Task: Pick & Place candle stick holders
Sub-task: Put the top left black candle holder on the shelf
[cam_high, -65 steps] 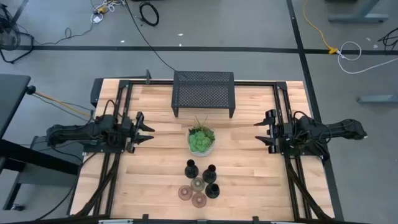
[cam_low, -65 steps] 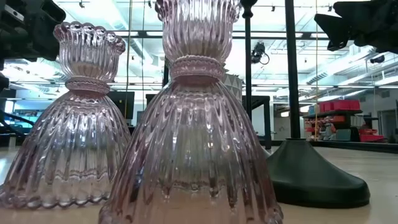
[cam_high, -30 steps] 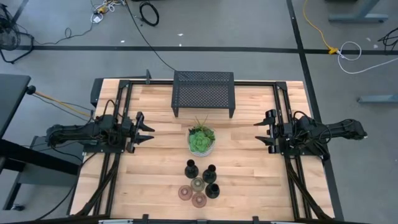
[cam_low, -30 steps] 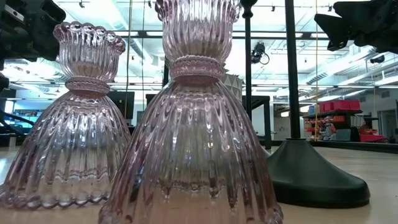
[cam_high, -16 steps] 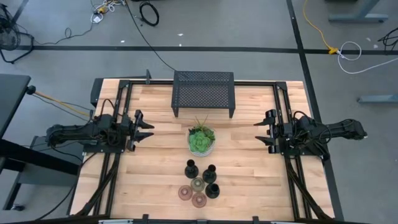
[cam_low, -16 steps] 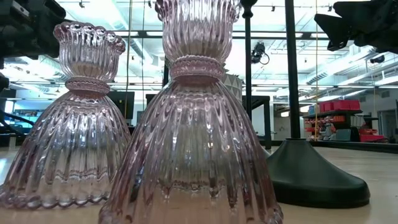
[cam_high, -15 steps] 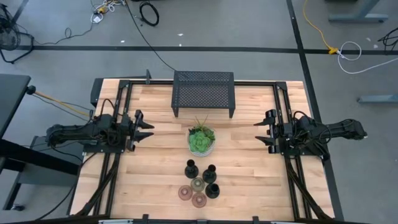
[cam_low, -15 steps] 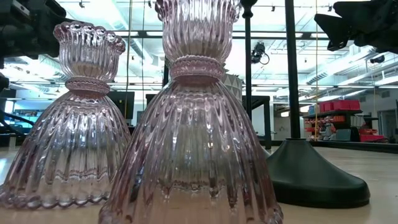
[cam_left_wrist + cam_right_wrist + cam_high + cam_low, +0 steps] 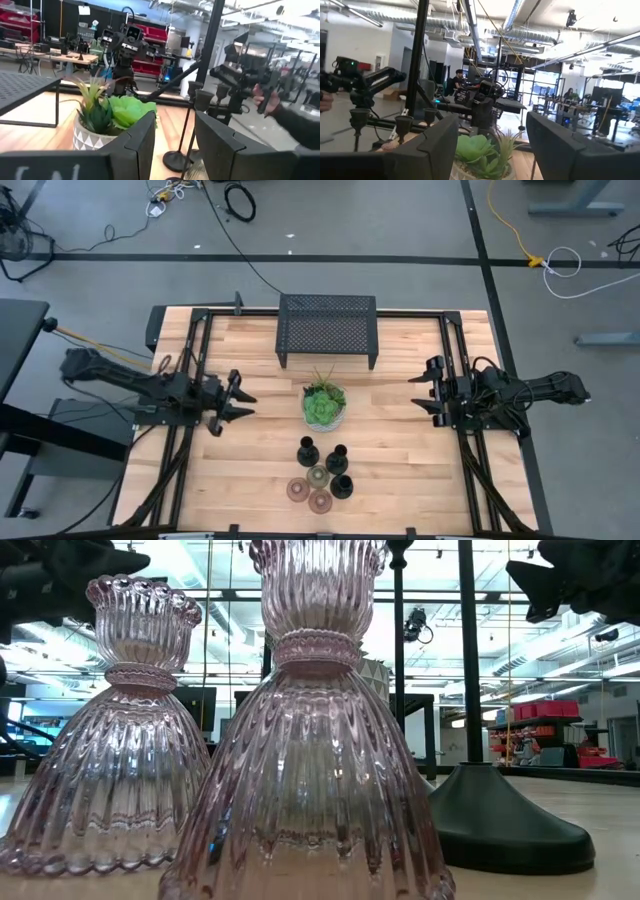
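Observation:
Three black candlesticks and three small glass holders stand in a cluster on their bases at the table's near middle. In the low view, two ribbed pinkish glass holders fill the front, with a black flared base to their right. My left gripper is open and empty at the table's left, pointing right, left of the plant. My right gripper is open and empty at the table's right. The black stems also show in the left wrist view and in the right wrist view.
A green leafy plant in a white bowl stands mid-table between the grippers. A black mesh rack stands at the far middle. Black rails run along both table sides. A person's hand shows beyond the table.
My left arm has lifted its elbow. Its gripper has gone a little toward the table's near edge and right, toward the candle holders, and is still open. The holders and my right arm have kept still.

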`<state>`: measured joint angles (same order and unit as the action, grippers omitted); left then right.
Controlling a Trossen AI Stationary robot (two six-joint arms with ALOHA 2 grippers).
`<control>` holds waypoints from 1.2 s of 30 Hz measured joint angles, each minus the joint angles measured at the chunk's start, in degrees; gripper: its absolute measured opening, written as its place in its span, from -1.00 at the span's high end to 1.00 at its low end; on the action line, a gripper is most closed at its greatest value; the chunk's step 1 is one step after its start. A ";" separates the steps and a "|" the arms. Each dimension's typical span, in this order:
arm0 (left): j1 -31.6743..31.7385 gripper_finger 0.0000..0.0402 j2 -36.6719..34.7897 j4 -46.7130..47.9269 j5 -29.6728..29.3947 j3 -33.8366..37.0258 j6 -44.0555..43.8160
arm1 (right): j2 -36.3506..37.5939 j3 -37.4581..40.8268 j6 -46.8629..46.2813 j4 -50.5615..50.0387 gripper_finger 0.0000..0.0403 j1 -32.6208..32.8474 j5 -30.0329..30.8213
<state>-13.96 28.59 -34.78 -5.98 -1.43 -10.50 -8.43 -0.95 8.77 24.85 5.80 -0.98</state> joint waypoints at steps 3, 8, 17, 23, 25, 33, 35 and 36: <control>-2.85 0.29 8.82 -7.10 -1.70 -0.19 0.95 | 0.00 0.00 -2.64 -0.01 -0.17 0.00 0.03; -6.71 0.29 22.40 -10.54 -1.92 -7.42 2.64 | 0.00 0.00 -5.65 -0.01 -0.17 0.02 0.01; -9.94 0.29 41.15 -10.30 -1.94 -20.27 11.01 | 0.00 0.00 -11.70 -0.01 -0.17 0.02 0.03; -9.94 0.29 50.26 -10.32 -3.86 -25.00 9.82 | 0.00 0.00 -16.10 -0.01 -0.17 0.02 0.01; -9.94 0.29 52.42 -10.34 -5.33 -26.05 9.71 | 0.00 0.00 -16.97 -0.01 -0.17 0.02 0.03; -9.94 0.29 57.69 -10.56 -6.68 -29.08 7.22 | 0.00 0.00 -18.11 -0.05 -0.17 0.04 -0.06; -9.92 0.29 58.44 -10.60 -6.68 -29.38 6.63 | 0.00 0.00 -18.83 -0.05 -0.17 0.04 -0.02; -9.92 0.29 58.73 -10.69 -6.68 -29.42 6.58 | 0.00 0.00 -18.86 -0.05 -0.17 0.04 -0.02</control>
<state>-23.88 87.32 -45.47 -12.67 -30.85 -3.93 -8.43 -0.95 -10.09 24.80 5.85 -0.99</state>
